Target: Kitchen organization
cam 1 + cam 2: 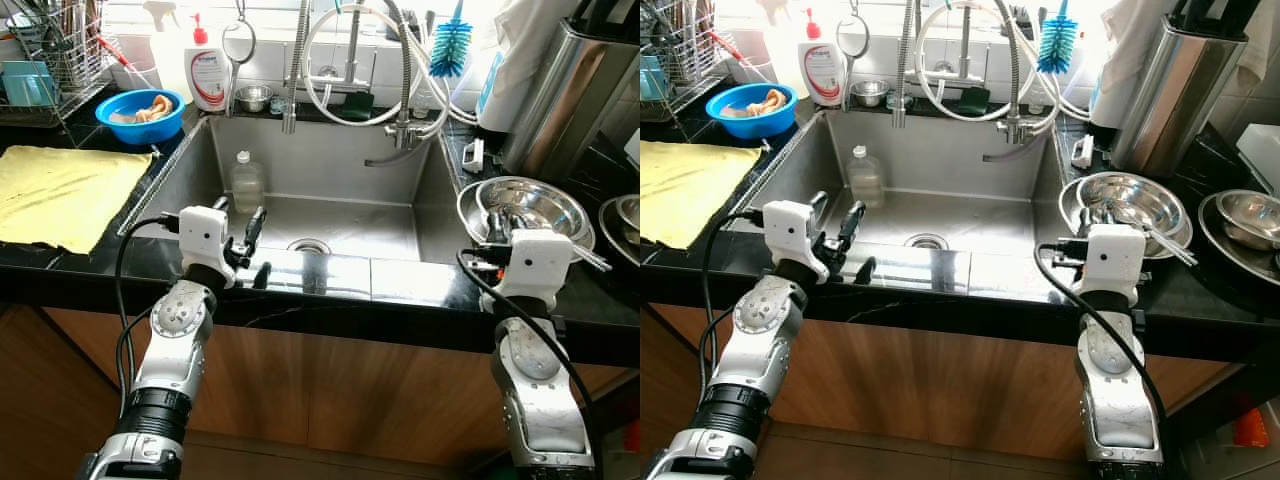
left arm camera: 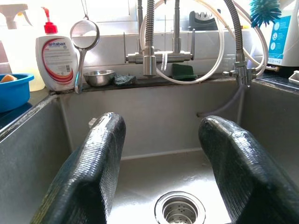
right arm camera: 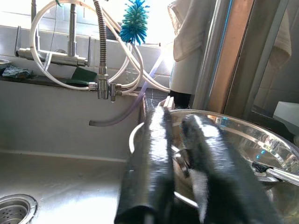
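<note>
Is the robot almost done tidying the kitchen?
Probably not. The steel sink is mostly cleared, with one clear plastic bottle standing inside. The open left gripper hovers at the sink's front edge, holding nothing. The right gripper is at the rim of the steel bowl holding utensils.

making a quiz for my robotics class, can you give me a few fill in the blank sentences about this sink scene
1. The clear plastic bottle stands inside the ____.
2. The yellow cloth lies on the counter to the robot's ____.
3. The left gripper hovers over the sink's front edge with its fingers ____.
4. The bowl beside the soap bottle is ____ in colour.

Missing words: sink; left; open; blue
</note>
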Controlling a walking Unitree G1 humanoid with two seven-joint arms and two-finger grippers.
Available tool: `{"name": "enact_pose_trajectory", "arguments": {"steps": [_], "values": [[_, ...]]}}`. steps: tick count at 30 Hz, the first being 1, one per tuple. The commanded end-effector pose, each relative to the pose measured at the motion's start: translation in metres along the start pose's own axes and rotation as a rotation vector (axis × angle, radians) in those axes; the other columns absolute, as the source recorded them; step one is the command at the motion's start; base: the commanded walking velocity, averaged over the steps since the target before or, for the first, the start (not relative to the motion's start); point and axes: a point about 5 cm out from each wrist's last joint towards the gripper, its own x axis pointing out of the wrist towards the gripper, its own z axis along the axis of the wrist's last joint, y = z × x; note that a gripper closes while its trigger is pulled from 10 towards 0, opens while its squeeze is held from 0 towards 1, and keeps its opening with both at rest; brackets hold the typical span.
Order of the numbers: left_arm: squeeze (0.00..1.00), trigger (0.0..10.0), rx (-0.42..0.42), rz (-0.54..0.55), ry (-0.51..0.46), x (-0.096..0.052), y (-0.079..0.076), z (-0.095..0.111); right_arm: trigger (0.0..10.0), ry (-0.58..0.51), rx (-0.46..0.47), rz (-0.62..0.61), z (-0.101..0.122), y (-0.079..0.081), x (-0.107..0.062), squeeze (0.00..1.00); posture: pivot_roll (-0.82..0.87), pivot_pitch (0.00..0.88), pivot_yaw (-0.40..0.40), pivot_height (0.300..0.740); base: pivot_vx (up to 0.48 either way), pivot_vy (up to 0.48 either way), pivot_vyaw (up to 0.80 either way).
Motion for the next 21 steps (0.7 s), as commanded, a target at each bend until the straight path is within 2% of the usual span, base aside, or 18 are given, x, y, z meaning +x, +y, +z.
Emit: {"name": "enact_pose_trajectory", "arguments": {"steps": [1, 13, 21], "values": [[0.00, 10.0, 0.018, -0.005, -0.018, 0.003, 0.000, 0.005, 0.0, -0.013, 0.011, -0.016, 0.004, -0.002, 0.005, 0.00, -0.01, 0.000, -0.018, 0.740, 0.000, 0.000, 0.00], [0.00, 10.0, 0.016, -0.007, -0.026, 0.005, -0.001, 0.007, 0.0, -0.033, 0.014, -0.024, 0.009, -0.003, 0.009, 0.00, 0.00, 0.000, -0.021, 0.740, 0.000, 0.000, 0.00], [0.00, 10.0, 0.008, -0.005, -0.030, 0.006, -0.002, 0.007, 0.0, -0.121, 0.028, -0.075, 0.028, -0.008, 0.016, 0.00, 0.00, 0.000, -0.022, 0.740, 0.000, 0.000, 0.00]]}}
